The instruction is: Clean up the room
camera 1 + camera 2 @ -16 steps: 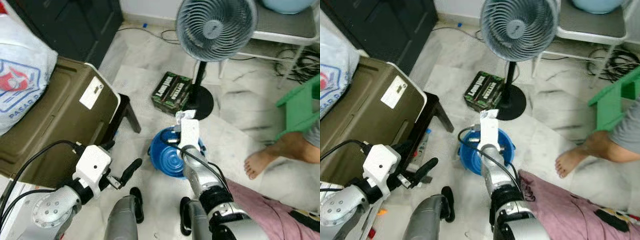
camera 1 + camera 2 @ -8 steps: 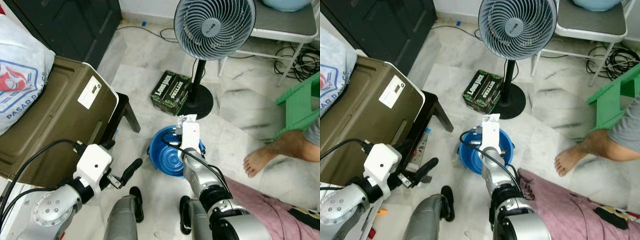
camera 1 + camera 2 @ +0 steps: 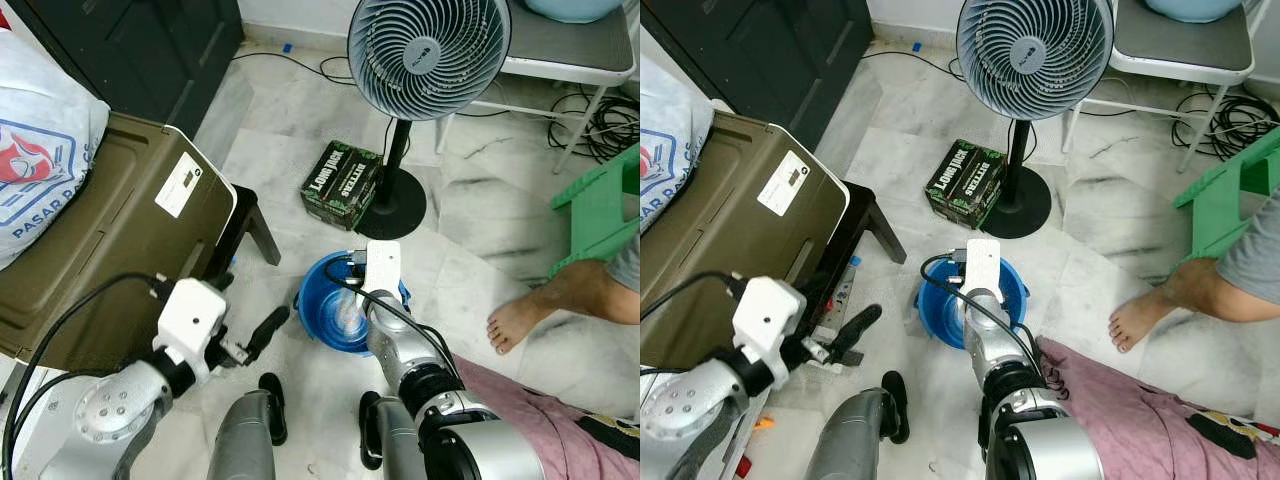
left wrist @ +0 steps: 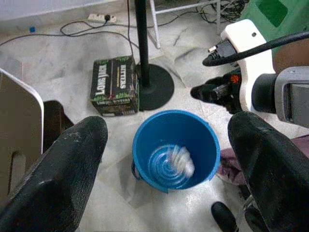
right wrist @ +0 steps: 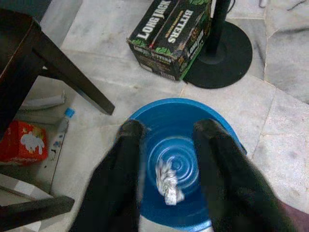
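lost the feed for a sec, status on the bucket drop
Right gripper open over blue bucket. Crumpled white scrap inside the bucket. Left gripper open, empty. Fan base and carton beside, nothing blocking.

All views down toward blue bucket [image 5: 179, 157]

A crumpled white wad [image 5: 168, 186] lies inside the blue bucket [image 5: 145, 205].

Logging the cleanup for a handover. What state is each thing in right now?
Blue bucket: upright on the floor, crumpled white scrap inside.
Crumpled white scrap: blurred, inside the bucket.
Right claw: open, above the bucket, holding nothing.
Left claw: open, beside the bucket, holding nothing.
Fan: upright on its stand.
Long Jack Bitters box: closed, on the floor by the fan base.
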Controlling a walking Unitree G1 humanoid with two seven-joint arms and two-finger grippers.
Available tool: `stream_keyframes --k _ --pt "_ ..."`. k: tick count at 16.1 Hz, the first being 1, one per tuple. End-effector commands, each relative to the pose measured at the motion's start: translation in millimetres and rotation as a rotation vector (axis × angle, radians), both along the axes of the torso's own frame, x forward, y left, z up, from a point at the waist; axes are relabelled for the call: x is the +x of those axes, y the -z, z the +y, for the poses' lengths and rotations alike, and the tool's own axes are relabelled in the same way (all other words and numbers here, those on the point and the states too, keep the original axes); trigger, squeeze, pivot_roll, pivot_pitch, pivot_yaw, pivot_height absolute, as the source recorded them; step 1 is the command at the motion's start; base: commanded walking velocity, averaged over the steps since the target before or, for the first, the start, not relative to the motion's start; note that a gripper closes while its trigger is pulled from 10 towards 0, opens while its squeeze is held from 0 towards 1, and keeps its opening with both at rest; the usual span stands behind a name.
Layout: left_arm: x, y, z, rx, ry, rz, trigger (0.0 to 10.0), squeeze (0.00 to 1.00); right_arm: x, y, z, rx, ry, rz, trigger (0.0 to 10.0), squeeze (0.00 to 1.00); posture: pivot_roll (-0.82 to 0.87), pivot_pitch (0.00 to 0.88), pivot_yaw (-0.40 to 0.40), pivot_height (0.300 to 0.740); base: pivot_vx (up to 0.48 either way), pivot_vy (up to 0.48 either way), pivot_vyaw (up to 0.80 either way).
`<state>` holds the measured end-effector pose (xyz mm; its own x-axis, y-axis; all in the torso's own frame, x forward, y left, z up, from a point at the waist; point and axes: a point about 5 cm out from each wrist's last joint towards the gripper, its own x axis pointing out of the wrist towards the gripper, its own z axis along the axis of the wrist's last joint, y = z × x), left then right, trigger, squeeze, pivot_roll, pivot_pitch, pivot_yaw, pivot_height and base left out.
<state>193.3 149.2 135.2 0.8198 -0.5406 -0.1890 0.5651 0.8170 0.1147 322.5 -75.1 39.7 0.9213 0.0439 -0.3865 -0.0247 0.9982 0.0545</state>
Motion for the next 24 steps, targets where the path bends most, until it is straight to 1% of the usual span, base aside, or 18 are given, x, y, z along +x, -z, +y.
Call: stream_keyframes --k 1,2,4,6,7,8,9,10,12,15,16,17,18,20,21,22,23,24 --pt "-1.8 7 2.0 0.009 -0.016 0.037 10.0 0.0 -1.6 0 7.5 0.024 -0.01 0.002 10.0 1.0 0.15 0.31 0.074 0.74 0.0 0.0 0.0" --pt "-0.2 7 1.7 0.009 -0.019 0.037 10.0 0.0 -0.5 -1 6.9 0.024 -0.01 -0.002 10.0 1.0 0.15 0.306 0.073 0.74 0.0 0.0 0.0" --pt "5.5 8 0.6 0.002 -0.032 0.021 10.0 0.0 -1.4 -5 9.5 0.062 -0.059 -0.03 10.0 1.0 0.12 0.27 0.066 0.74 0.0 0.0 0.0" --pt "14.0 10 -3.5 -0.025 -0.046 0.008 10.0 0.0 -6.4 -9 10.4 0.098 -0.139 -0.064 10.0 1.0 0.08 0.225 0.05 0.74 0.0 0.0 0.0" --pt "19.5 10 -6.9 -0.045 -0.053 -0.004 10.0 0.0 -12.4 -13 6.9 0.106 -0.175 -0.094 10.0 1.0 0.06 0.206 0.045 0.74 0.0 0.0 0.0" --pt "29.6 10 -12.3 -0.07 -0.064 -0.025 10.0 0.0 -20.7 -19 -1.0 0.105 -0.207 -0.131 10.0 1.0 0.04 0.181 0.039 0.74 0.0 0.0 0.0" --pt "37.0 10 -16.7 -0.079 -0.074 -0.046 10.0 0.0 -33.7 -23 -11.0 0.068 -0.226 -0.165 10.0 1.0 0.02 0.161 0.038 0.74 0.0 0.0 0.0" --pt "42.7 10 -20.5 -0.081 -0.079 -0.059 10.0 0.0 -44.3 -24 -20.5 0.021 -0.241 -0.193 10.0 1.0 0.0 0.134 0.037 0.74 0.0 0.0 0.0" --pt "49.4 12 -26.7 -0.091 -0.074 -0.07 10.0 0.0 -60.4 -24 -36.9 -0.033 -0.247 -0.212 10.0 1.0 -0.04 0.1 0.043 0.74 0.0 0.0 0.0" --pt "59.4 15 -34.0 -0.096 -0.063 -0.097 10.0 0.0 -88.4 -18 -69.4 -0.065 -0.189 -0.15 10.0 1.0 -0.07 0.051 0.054 0.74 0.0 0.0 0.0" --pt "63.8 15 -35.3 -0.095 -0.068 -0.109 10.0 0.0 -92.3 -21 -75.4 -0.063 -0.173 -0.144 10.0 1.0 -0.08 0.039 0.056 0.74 0.0 0.0 0.0" --pt "70.7 14 -34.7 -0.112 -0.108 -0.115 10.0 0.0 -92.9 -28 -77.4 -0.045 -0.172 -0.162 10.0 1.0 -0.08 0.031 0.071 0.74 0.0 0.0 0.0" --pt "73.1 12 -34.1 -0.134 -0.124 -0.112 10.0 0.0 -91.9 -32 -74.8 -0.056 -0.192 -0.184 10.0 1.0 -0.08 0.022 0.08 0.74 0.0 0.0 0.0" --pt "80.0 6 -35.8 -0.138 -0.115 -0.15 10.0 0.0 -90.5 -44 -62.5 -0.089 -0.276 -0.219 10.0 1.0 -0.08 0.011 0.088 0.74 0.0 0.0 0.0" --pt "84.5 11 -34.3 -0.147 -0.142 -0.125 10.0 0.0 -88.6 -49 -54.9 -0.122 -0.301 -0.264 10.0 1.0 -0.09 0.0 0.11 0.74 0.0 0.0 0.0" --pt "85.8 12 -35.6 -0.168 -0.14 -0.11 10.0 0.0 -84.7 -56 -58.3 -0.136 -0.259 -0.313 10.0 1.0 -0.09 0.0 0.12 0.74 0.0 0.0 0.0" --pt "86.4 13 -38.4 -0.184 -0.141 -0.104 10.0 0.0 -81.6 -57 -57.7 -0.134 -0.284 -0.313 10.0 0.0 -0.09 0.0 0.128 0.74 0.0 0.0 0.0" --pt "84.6 17 -42.1 -0.169 -0.134 -0.105 10.0 0.0 -83.4 -51 -54.6 -0.106 -0.335 -0.272 10.0 0.0 -0.09 0.0 0.125 0.74 0.0 0.0 0.0"
